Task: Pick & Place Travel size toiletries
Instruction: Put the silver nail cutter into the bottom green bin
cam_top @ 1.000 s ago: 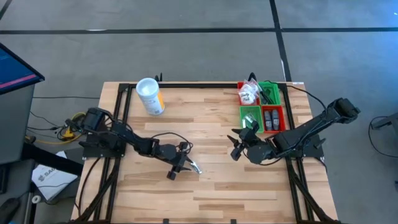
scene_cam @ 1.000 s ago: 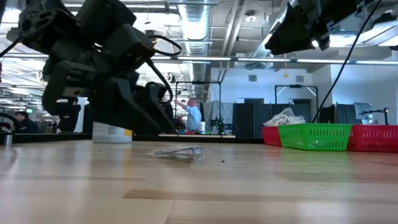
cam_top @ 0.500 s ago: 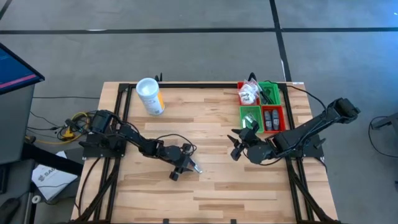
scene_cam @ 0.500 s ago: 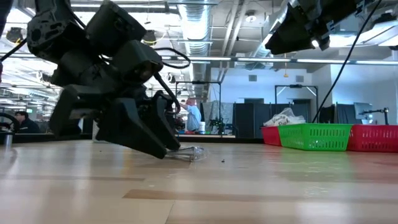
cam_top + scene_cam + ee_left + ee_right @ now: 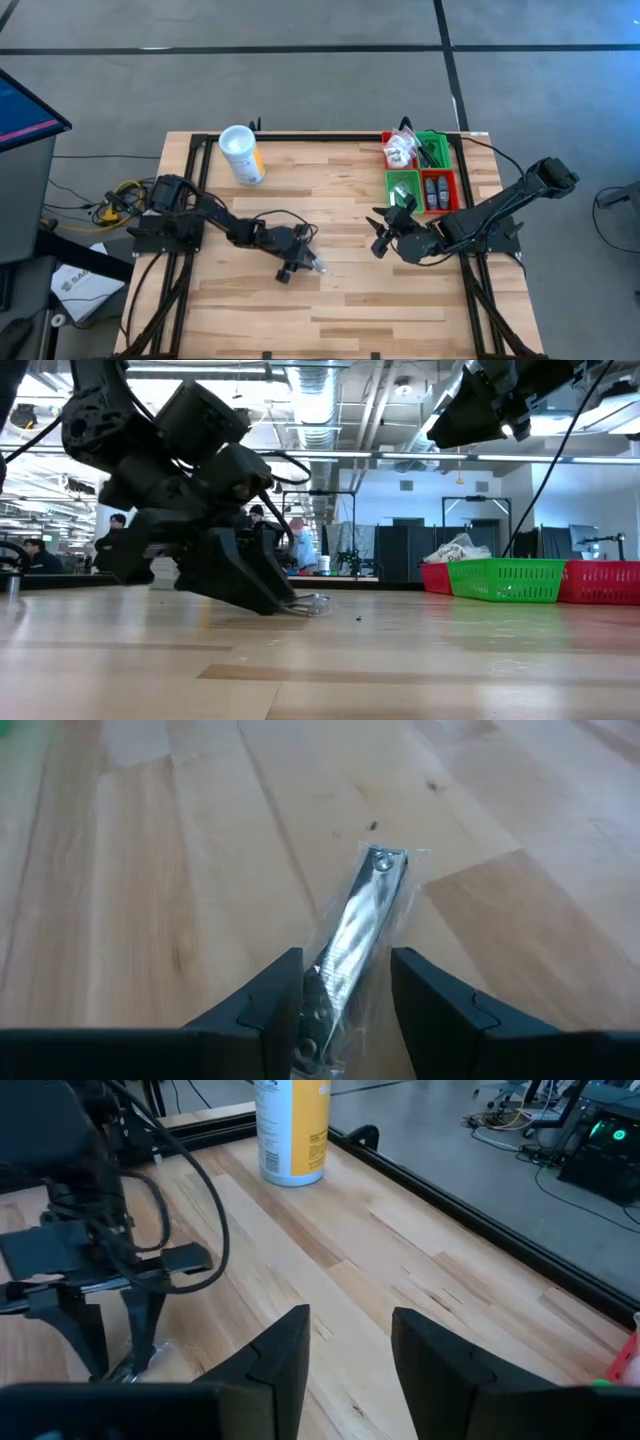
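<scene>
A metal nail clipper in a clear wrap point(image 5: 362, 915) lies flat on the wooden table point(image 5: 350, 300), near its middle point(image 5: 316, 268). My left gripper point(image 5: 345, 960) is low over it, slanting down from the table's left, and is open. One finger stands on each side of the packet's end nearest the wrist. In the low view the fingertips point(image 5: 280, 603) reach the tabletop beside the packet point(image 5: 312, 603). My right gripper point(image 5: 378, 233) is open and hovers above the table in front of the bins, holding nothing point(image 5: 350, 1350). More small toiletries lie in the bins point(image 5: 402, 150). My left gripper's open fingers point(image 5: 270, 990) stand on either side of the wrapped clipper's end point(image 5: 330, 985), coming slanting down from the table's left, along its length. I cannot tell whether they touch the wrap. The packet lies flat on the table.
Red and green bins point(image 5: 432, 172) stand at the far right of the table. A white canister with a yellow label point(image 5: 242, 155) stands at the far left. Black rails edge the table point(image 5: 300, 135). Bare wood stretches along the near side.
My left gripper has moved toward the table's right and down, bringing its open fingers to the tabletop around the wrapped clipper. The packet has stayed where it was. My right arm has kept still.
</scene>
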`<state>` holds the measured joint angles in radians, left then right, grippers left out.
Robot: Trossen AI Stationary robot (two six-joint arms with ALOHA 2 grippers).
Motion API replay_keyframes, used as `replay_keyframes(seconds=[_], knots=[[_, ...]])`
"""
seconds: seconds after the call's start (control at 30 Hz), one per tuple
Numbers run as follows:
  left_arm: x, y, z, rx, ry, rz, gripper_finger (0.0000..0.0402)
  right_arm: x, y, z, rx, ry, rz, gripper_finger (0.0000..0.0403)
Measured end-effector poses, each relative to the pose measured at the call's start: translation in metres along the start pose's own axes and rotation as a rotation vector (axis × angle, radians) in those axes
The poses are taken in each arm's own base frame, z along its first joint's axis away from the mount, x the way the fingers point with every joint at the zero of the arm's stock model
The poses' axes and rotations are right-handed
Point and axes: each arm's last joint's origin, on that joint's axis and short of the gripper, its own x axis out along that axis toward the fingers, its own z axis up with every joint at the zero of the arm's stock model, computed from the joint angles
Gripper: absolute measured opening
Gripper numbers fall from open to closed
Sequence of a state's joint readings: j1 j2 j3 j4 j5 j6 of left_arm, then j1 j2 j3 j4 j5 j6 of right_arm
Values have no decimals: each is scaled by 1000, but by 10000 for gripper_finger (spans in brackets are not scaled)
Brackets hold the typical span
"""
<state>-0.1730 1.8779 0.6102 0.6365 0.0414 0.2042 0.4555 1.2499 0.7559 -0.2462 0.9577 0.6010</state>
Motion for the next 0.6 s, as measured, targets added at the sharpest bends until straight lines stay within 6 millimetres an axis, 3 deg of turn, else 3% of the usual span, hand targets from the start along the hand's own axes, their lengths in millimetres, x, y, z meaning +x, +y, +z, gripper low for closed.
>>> replay_keyframes(seconds=[0.2,0.47,0.6], knots=[[7,3,-8,-44,10,-34,130,0,0,0,-3,2,-1,133],[5,2,-7,-94,4,-42,15,0,0,-1,-6,3,-2,131],[3,3,-3,-101,-16,-41,15,0,0,-1,-5,16,16,128]])
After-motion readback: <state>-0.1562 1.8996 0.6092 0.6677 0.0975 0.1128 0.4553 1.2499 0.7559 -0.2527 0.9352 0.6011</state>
